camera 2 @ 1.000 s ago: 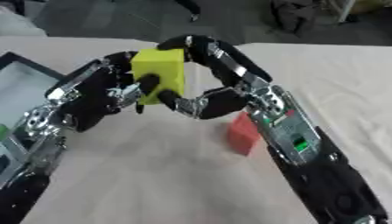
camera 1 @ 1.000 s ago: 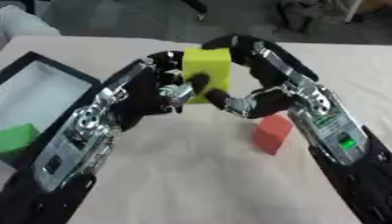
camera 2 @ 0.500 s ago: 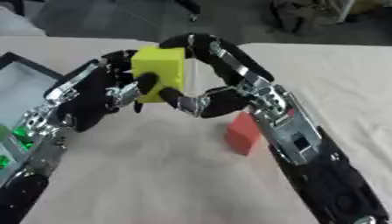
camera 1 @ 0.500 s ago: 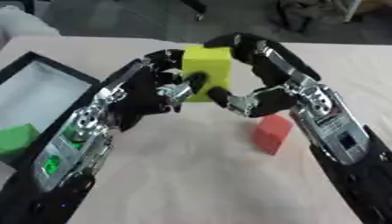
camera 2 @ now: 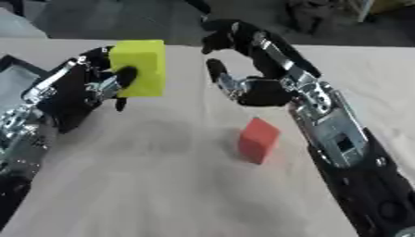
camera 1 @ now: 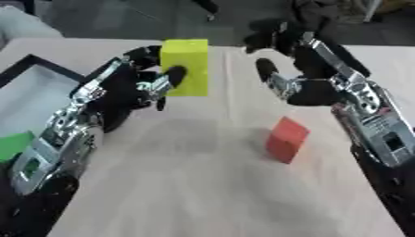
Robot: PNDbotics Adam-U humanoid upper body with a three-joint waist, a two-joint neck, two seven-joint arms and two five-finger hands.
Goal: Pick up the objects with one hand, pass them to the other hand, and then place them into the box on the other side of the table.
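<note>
Above the pale table (camera 1: 203, 185), the yellow block (camera 1: 185, 67) is held up in the left hand (camera 1: 129, 90), its fingers and thumb curled round the block's near and left faces. The block stands upright at the tips of that hand, on the side towards the right hand, and clear of the tabletop.

Opposite it, the right hand (camera 2: 251, 88) is seen spread wide, fingers arched over an empty gap and the thumb pointing up towards the block; nothing is gripped by it, and a clear space is left between its fingertips and the block.

Below and slightly inward of the right hand, a red block (camera 2: 259, 140) lies on the table, flat on one face, turned at an angle and untouched by either hand.

Beyond the left forearm, on its outer side, the box (camera 1: 32, 92) is shown in the left eye view as a dark-rimmed tray with a pale floor, and a green block (camera 1: 15, 144) is seen in its near part. In the right eye view only a sliver of the box's rim is caught at the picture's edge, and the green block is not shown at all. More of the right arm's length is shown in the right eye view.
</note>
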